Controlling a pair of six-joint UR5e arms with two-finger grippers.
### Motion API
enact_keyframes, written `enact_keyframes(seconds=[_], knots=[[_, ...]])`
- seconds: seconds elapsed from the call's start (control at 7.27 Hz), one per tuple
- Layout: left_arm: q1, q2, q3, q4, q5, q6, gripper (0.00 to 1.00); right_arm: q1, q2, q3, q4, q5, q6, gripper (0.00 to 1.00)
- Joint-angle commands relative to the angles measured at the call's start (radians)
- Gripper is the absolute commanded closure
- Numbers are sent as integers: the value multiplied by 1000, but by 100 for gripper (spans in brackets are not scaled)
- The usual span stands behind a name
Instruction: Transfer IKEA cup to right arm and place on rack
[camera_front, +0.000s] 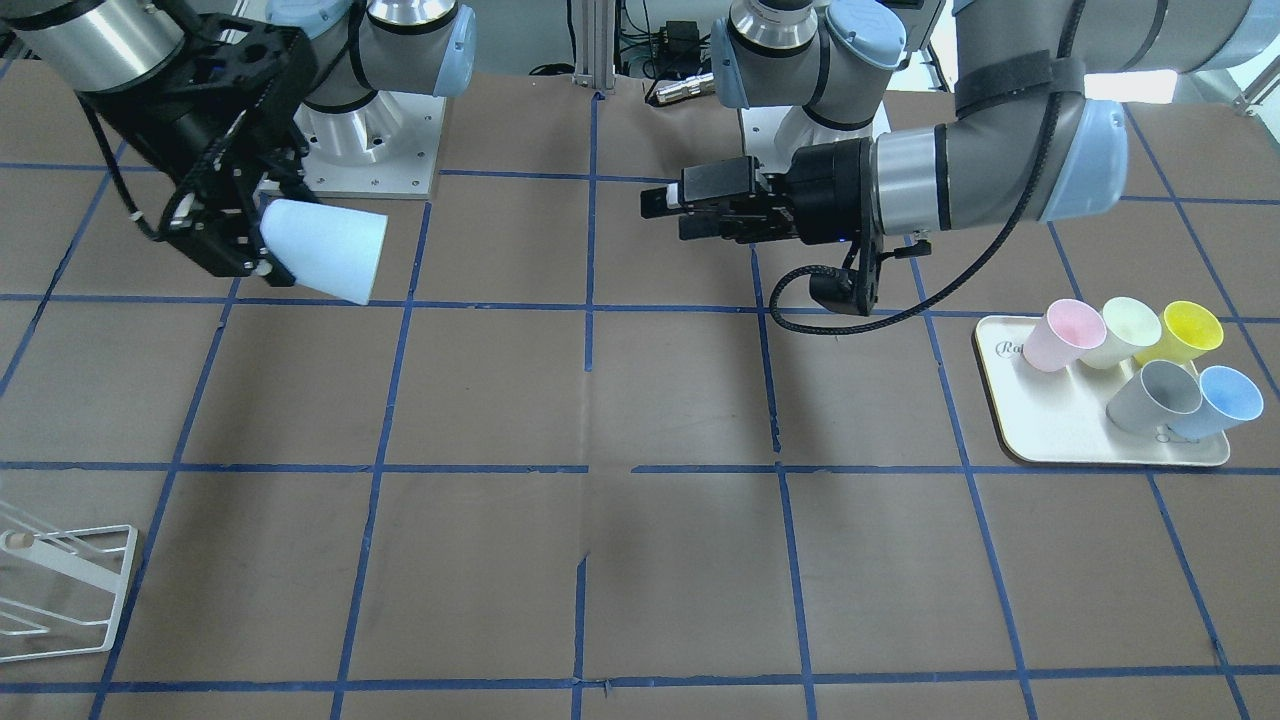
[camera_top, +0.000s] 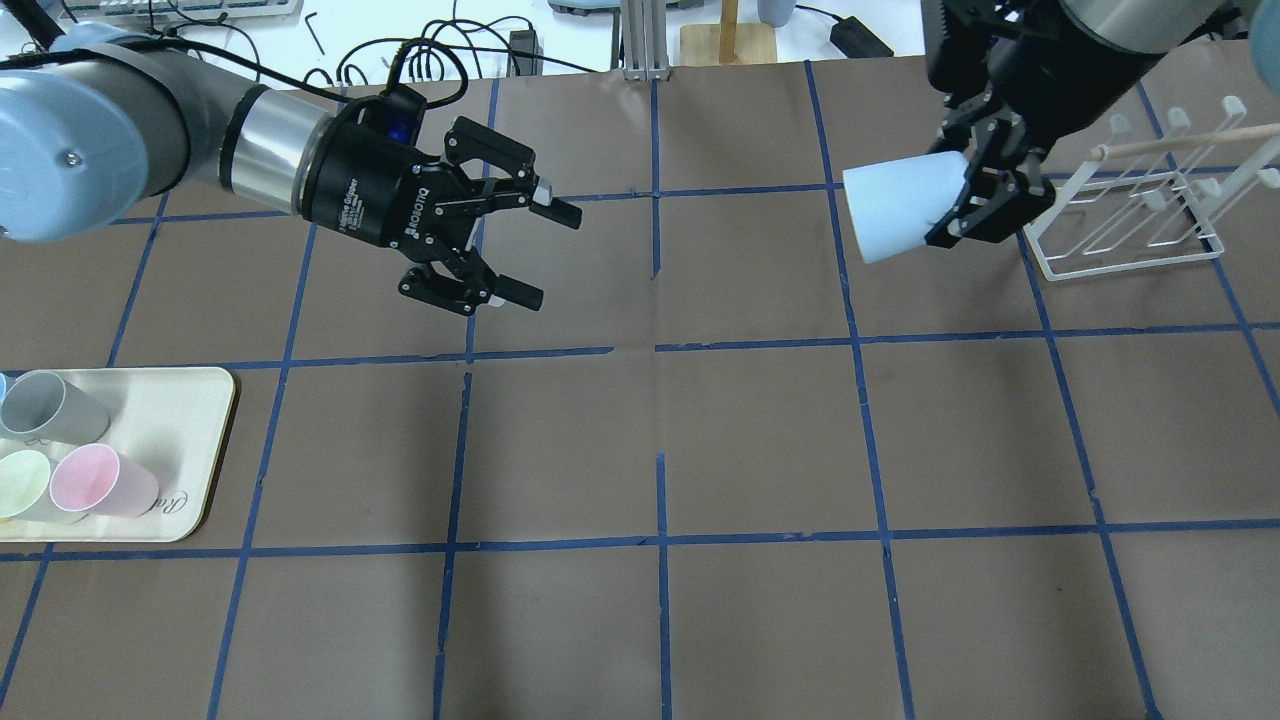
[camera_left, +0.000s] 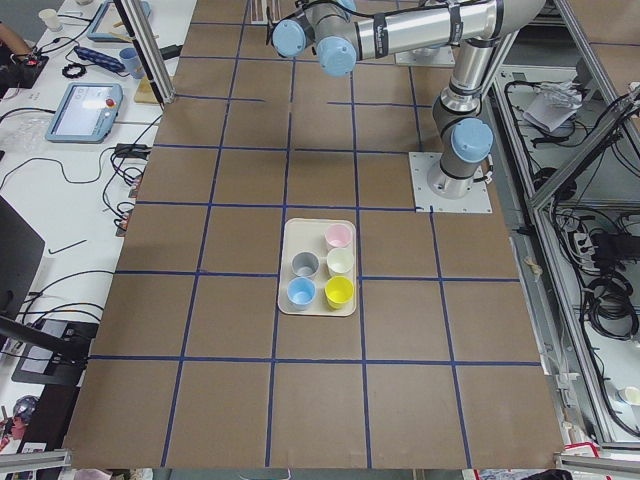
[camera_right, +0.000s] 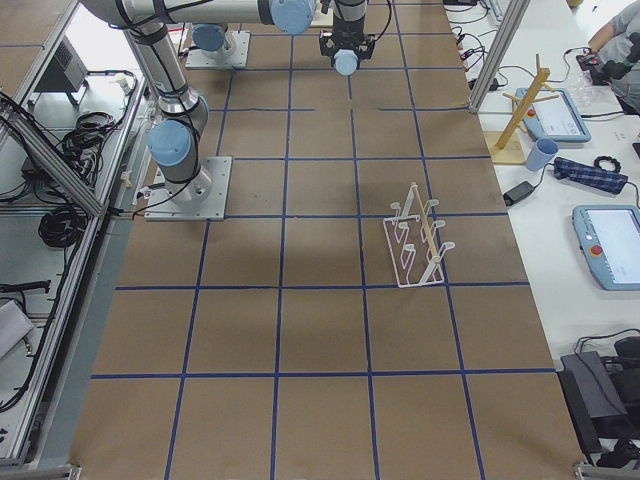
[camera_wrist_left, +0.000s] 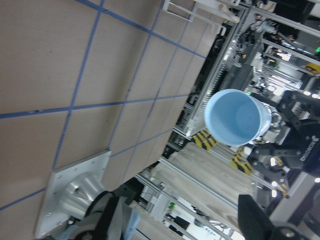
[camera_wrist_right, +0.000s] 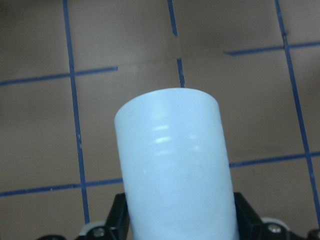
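1. Here, held clear of the tabletop (camera_top: 660, 450) in the right end effector (camera_top: 955, 200): the IKEA cup (camera_top: 895, 210), clamped at its narrow base between closed-in fingers.
2. Lying roughly level, long axis pointing across toward the left arm, open mouth facing that way (seen head-on as a blue circle in the left wrist view).
3. Left end effector (camera_top: 550, 257): spread wide, holding nothing, well apart from the cup's mouth.
4. Judged from this layout: hand-over complete, placing on the rack (camera_top: 1140, 215) not yet done.
5. Key relation for the coming move: rack on the right arm's own side, past the cup's base end and farther out from the robot's base. Seemingly just beside the right end effector in the overhead view, yet clearly apart and lower in the front-facing and right-side views. Nearer arm: the right. Probably calls for carrying the cup outward and down, then tipping its mouth onto a slanted rod.
6. Counts:
   - Arms: two, each with one end effector.
   - Racks: one.
   - Cream tray (camera_front: 1060, 440): one.
   - Cups: six, one of them held.
   - On the tray, five: pink cup (camera_front: 1062, 335), pale green cup (camera_front: 1122, 330), yellow cup (camera_front: 1185, 332), grey cup (camera_front: 1155, 395), second blue cup (camera_front: 1215, 402).
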Motion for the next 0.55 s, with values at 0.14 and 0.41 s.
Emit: enact_keyframes(seconds=[0.14,0.41], knots=[[12,26,109,187,542,-116,0,-118,80,2,-34,-334,-80,87],[8,35,118,282,780,-109,0,-124,136,12,-149,-575,-94,87]])
